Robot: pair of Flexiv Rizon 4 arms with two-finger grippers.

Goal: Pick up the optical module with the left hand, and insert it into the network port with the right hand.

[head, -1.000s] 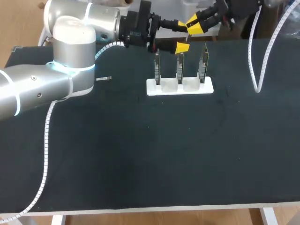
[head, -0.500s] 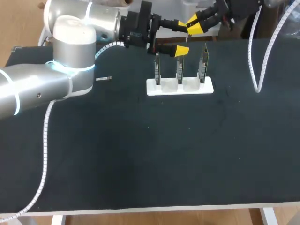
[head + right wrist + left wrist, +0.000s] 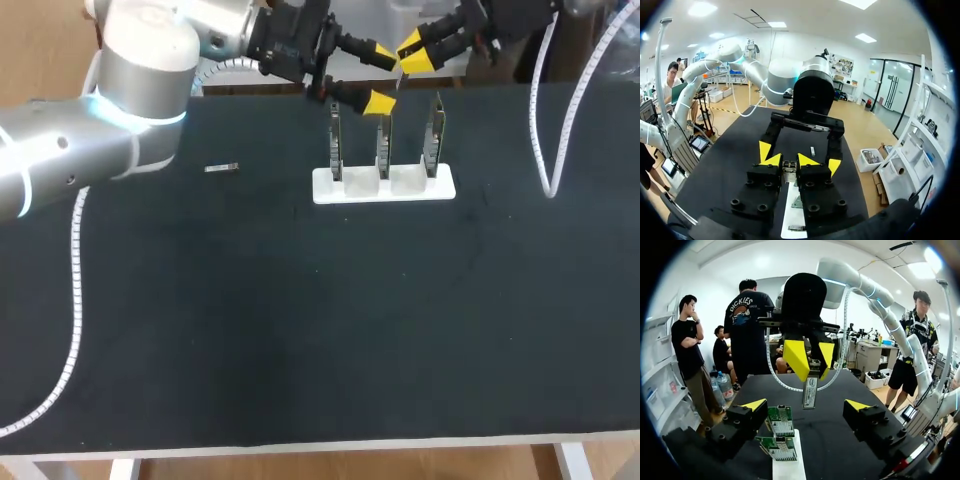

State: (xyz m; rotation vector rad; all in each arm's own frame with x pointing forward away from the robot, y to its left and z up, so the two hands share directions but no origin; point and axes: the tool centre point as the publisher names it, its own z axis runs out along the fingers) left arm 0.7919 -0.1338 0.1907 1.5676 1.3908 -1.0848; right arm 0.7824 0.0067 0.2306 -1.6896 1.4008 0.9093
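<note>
The optical module (image 3: pixel 810 392), a slim silver bar, hangs from my right gripper (image 3: pixel 811 359), which is shut on its upper end. In the right wrist view the module (image 3: pixel 789 169) sits between my right gripper's (image 3: pixel 790 160) yellow tips. My left gripper (image 3: pixel 806 405) is open wide, one finger on either side of the module and neither touching it. In the head view both grippers meet at the table's far edge, left gripper (image 3: pixel 382 76) facing right gripper (image 3: pixel 410 58). Below them three upright port boards (image 3: pixel 383 145) stand in a white holder (image 3: pixel 385 186).
A second small module (image 3: pixel 220 167) lies flat on the black table to the left of the holder. The right arm's white cable (image 3: pixel 545 150) loops down onto the table at the far right. Green boards (image 3: pixel 780 420) rise just under my left fingers.
My left gripper has opened further, to its widest, and has turned a little, hardly moving from its place. The right gripper has kept still with the module.
</note>
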